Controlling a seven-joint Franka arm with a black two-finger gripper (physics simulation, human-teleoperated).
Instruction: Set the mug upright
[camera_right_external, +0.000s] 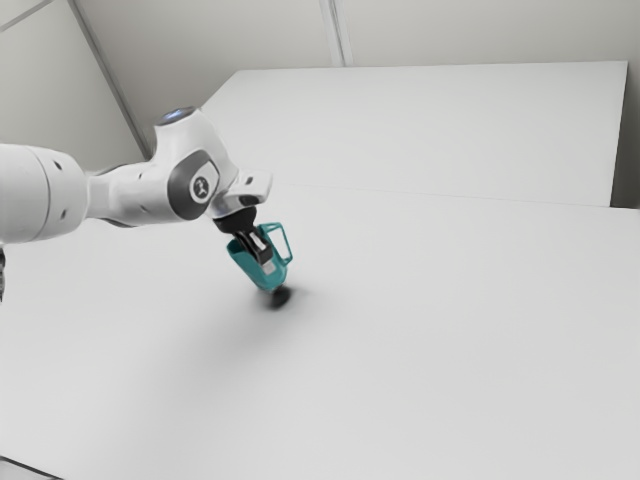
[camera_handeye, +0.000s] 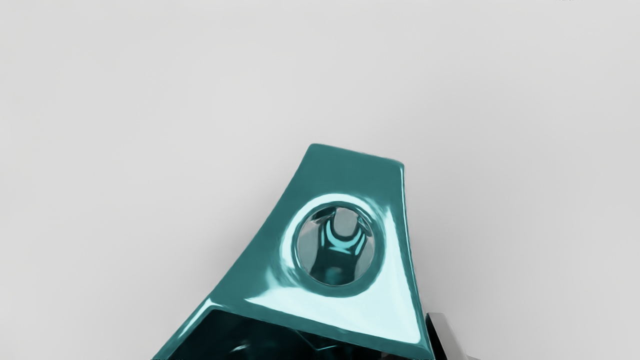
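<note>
The teal mug (camera_right_external: 272, 281) is tilted in the exterior view, its open end toward the upper left and its narrower lower end close to a dark shadow on the table. Its angular handle stands out toward the exterior view's right. The gripper (camera_right_external: 263, 258) is shut on the mug's body from the sides. In the wrist view the glossy mug (camera_handeye: 350, 175) shows a tapered face with a round recess and a dark opening nearest the hand. The gripper (camera_handeye: 305, 345) has one finger against the mug's side there; the mug hides the other.
The wide pale table (camera_right_external: 450, 330) extends around the mug. A large white panel (camera_right_external: 430, 130) and grey walls stand behind it. The arm comes in from the exterior view's left, above the table.
</note>
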